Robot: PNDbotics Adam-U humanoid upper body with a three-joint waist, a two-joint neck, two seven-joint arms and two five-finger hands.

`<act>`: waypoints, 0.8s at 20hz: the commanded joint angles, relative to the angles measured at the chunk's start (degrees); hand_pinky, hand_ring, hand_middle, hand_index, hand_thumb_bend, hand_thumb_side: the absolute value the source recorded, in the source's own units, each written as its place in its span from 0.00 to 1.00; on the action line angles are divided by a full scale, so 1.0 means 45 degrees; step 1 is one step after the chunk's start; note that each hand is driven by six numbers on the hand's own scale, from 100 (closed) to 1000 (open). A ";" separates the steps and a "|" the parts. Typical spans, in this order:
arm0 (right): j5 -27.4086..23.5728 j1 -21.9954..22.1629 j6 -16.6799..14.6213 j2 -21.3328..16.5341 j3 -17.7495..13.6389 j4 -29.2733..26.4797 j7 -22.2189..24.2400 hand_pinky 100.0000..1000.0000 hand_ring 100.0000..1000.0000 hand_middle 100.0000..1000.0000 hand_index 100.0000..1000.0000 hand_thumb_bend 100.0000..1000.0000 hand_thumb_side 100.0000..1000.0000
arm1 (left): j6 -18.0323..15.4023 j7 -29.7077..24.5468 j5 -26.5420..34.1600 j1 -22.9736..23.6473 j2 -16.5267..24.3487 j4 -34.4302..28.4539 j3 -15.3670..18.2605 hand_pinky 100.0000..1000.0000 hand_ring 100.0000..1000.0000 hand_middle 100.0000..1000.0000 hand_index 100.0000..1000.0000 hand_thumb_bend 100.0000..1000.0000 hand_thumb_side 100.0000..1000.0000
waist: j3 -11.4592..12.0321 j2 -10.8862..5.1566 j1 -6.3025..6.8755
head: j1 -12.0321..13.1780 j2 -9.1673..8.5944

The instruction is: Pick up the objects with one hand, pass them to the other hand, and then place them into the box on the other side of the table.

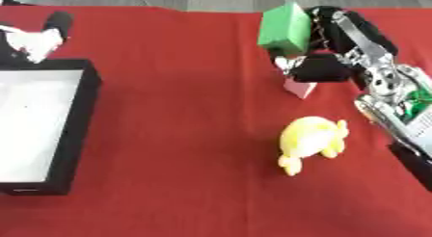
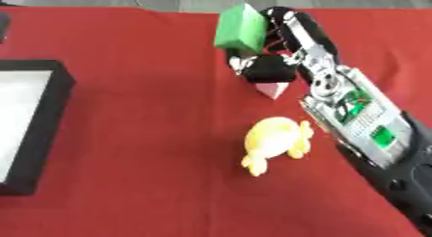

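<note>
The right hand point(image 1: 325, 62) had its fingers curled round the green block point(image 1: 285, 28), which looked light and stiff, best held by its flat sides.

right hand point(image 1: 325, 62) covers most of the pink block point(image 1: 300, 88), only a lower corner shows; whether it touches the block can't tell. green block point(image 1: 284, 28) partly behind the fingers. box point(image 1: 74, 130) cut off at left edge. blurred black and white thing point(image 1: 38, 38) top left, can't make out
</note>
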 commanded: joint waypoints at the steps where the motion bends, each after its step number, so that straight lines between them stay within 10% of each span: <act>1: 0.0389 -0.0327 0.0230 -0.0071 0.0098 -0.0268 0.0176 0.74 0.63 0.51 0.48 0.00 0.00 | 0.0253 -0.0408 -0.0513 -0.0470 0.0047 -0.0091 -0.0384 0.78 0.85 0.72 0.82 0.00 0.16 | 0.0047 -0.0529 0.0164 | -0.0082 0.0051; 16: 0.1724 -0.0874 0.0860 0.0272 0.0648 -0.0269 0.1283 0.74 0.63 0.51 0.48 0.00 0.00 | 0.1716 -0.0549 -0.1451 -0.2215 -0.1385 -0.0091 -0.2428 0.80 0.86 0.72 0.82 0.00 0.24 | 0.0303 -0.0582 0.0140 | -0.0249 0.0009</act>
